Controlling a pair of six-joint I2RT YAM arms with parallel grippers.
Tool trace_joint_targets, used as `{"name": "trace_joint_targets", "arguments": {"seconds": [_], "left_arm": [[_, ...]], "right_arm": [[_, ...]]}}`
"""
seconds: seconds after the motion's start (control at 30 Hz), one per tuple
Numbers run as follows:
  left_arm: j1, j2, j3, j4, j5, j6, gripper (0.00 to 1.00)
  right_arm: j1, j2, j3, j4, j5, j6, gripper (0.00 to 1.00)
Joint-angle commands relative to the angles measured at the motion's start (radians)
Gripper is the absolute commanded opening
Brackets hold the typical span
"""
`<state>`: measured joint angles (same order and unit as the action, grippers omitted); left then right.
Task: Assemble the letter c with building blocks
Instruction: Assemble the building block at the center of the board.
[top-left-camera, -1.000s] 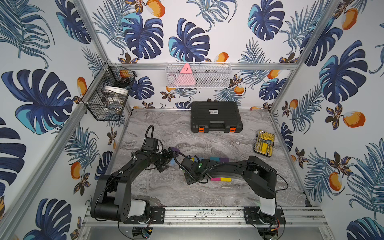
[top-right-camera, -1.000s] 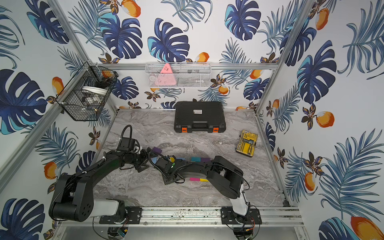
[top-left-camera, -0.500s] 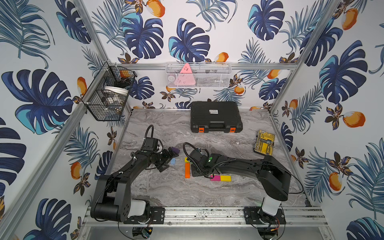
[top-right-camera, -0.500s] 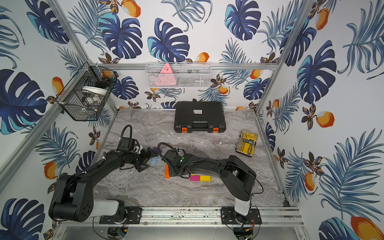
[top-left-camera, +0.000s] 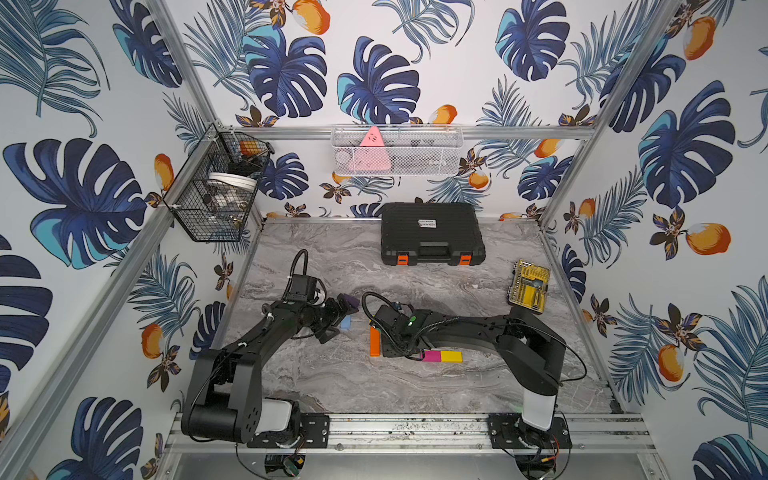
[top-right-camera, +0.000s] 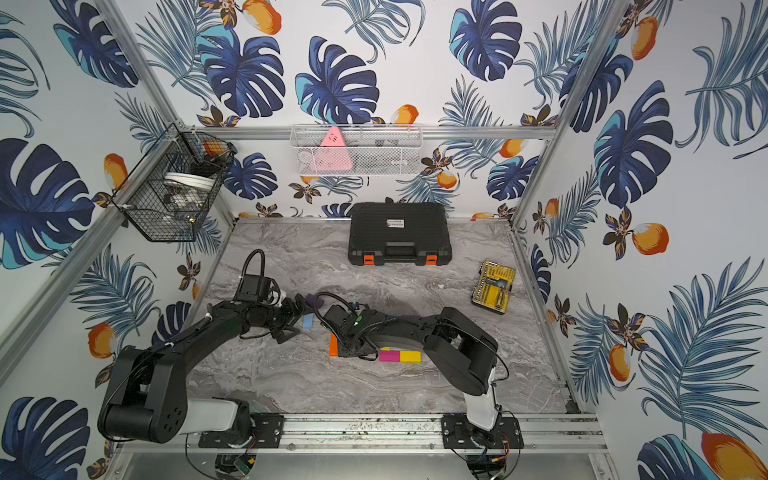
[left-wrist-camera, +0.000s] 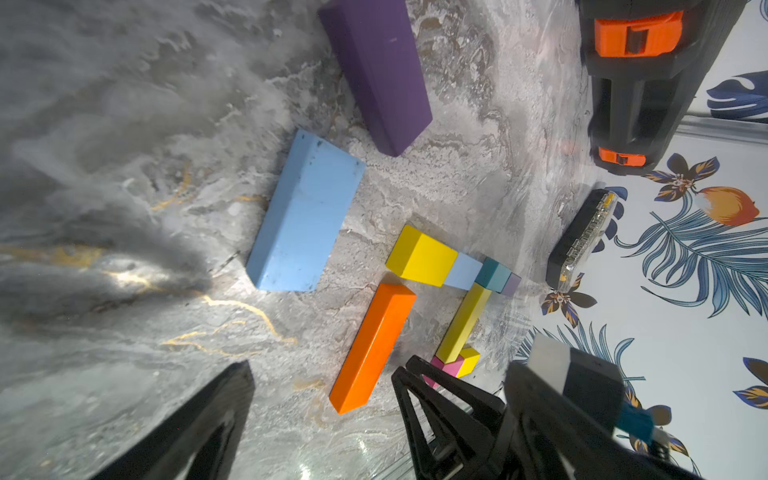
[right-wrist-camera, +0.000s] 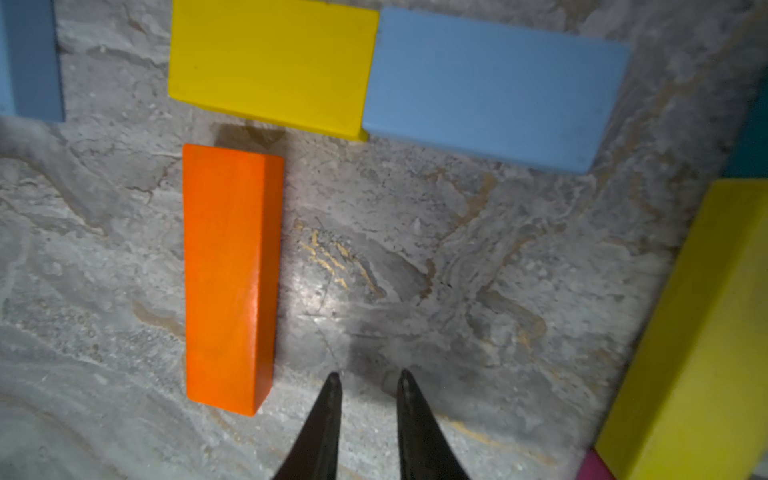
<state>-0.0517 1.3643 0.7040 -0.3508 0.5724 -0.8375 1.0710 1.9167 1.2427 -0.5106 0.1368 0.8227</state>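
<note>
The left end effector (top-left-camera: 334, 320) stands spread and empty, just beside a loose light blue rectangular block (top-left-camera: 345, 322) and a dark purple rectangular block (top-left-camera: 351, 300). Further right, the long orange rectangular block (right-wrist-camera: 228, 274) lies flat on the marble worktop (top-left-camera: 332, 386) as the letter's spine, a narrow gap short of the yellow rectangular block (right-wrist-camera: 270, 62) heading the top row. The right end effector (right-wrist-camera: 368, 380) is nearly closed, pinching nothing, its tips just beside the orange block's near end; contact with the worktop cannot be confirmed. Hazard: a sideways sweep would skew the spine, and the long yellow block (right-wrist-camera: 698, 332) lying across the opening would close the C. Since one second ago the right jaws have nearly shut and the arm has uncovered the orange block.
</note>
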Motion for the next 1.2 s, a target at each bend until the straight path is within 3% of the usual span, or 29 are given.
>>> {"name": "trace_joint_targets", "arguments": {"seconds": [0.0,0.57,0.83,1.17], "left_arm": [[-0.002,-0.001,-0.005,0.012,0.011,0.000,0.99],[-0.010,-0.005,-0.013,0.016,0.009,-0.003,0.99],[-0.018,-0.007,-0.015,0.022,0.009,-0.009,0.99],[-0.037,0.000,-0.022,0.026,-0.001,-0.012,0.99]], "right_arm": [[0.000,0.022,0.023,0.027,-0.020,0.021,0.27],[0.001,0.068,0.088,0.014,-0.030,0.009,0.27],[0.011,-0.014,0.001,0.001,-0.010,-0.008,0.45],[0.005,0.039,0.063,-0.029,0.061,-0.014,0.32]]}}
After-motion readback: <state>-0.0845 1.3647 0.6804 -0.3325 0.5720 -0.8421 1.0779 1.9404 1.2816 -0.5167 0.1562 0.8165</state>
